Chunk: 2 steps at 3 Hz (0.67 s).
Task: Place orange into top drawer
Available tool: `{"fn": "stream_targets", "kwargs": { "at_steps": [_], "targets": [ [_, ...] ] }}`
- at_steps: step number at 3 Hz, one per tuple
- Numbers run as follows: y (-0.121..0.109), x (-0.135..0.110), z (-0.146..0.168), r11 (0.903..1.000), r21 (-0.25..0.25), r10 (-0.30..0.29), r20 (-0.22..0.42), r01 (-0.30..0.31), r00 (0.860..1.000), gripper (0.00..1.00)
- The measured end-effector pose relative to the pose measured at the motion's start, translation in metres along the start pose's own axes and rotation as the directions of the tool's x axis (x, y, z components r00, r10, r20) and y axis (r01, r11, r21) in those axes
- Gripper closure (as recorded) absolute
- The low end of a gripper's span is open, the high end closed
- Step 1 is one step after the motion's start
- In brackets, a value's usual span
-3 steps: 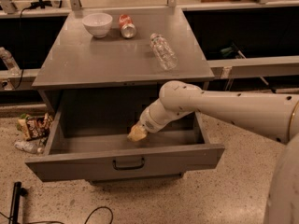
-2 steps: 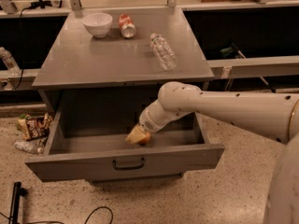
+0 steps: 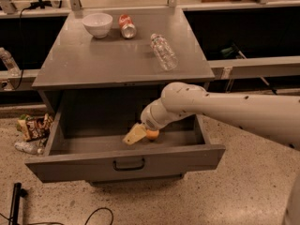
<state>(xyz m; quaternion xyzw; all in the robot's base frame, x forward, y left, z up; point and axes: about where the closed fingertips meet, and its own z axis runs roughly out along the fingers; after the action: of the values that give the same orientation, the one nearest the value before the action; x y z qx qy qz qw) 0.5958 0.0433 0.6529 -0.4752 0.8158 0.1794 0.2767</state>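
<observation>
The top drawer (image 3: 70,165) is pulled wide open below the grey cabinet top; its dark curved handle (image 3: 128,164) sits in the middle of the front panel. My gripper (image 3: 136,136) reaches down into the drawer from the right and is low over the floor, near the front middle. The orange (image 3: 152,134) shows as a small round fruit right against the gripper, at or just above the drawer floor. My white arm (image 3: 225,109) crosses the drawer's right side and hides part of its interior.
On the cabinet top (image 3: 93,60) stand a white bowl (image 3: 97,24), a red-and-white soda can (image 3: 127,26) lying down, and a clear plastic bottle (image 3: 163,51) on its side. A snack bag (image 3: 33,126) and a bottle lie on the floor left of the drawer.
My gripper has risen slightly and a little to the left inside the drawer. The orange now shows more plainly beside it.
</observation>
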Motion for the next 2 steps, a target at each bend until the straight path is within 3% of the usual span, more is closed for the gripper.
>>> {"fn": "stream_targets", "kwargs": {
  "at_steps": [2],
  "targets": [
    [0.002,-0.023,-0.070,0.9957,0.086,0.026,0.094,-0.035,0.995,0.65]
  ]
}}
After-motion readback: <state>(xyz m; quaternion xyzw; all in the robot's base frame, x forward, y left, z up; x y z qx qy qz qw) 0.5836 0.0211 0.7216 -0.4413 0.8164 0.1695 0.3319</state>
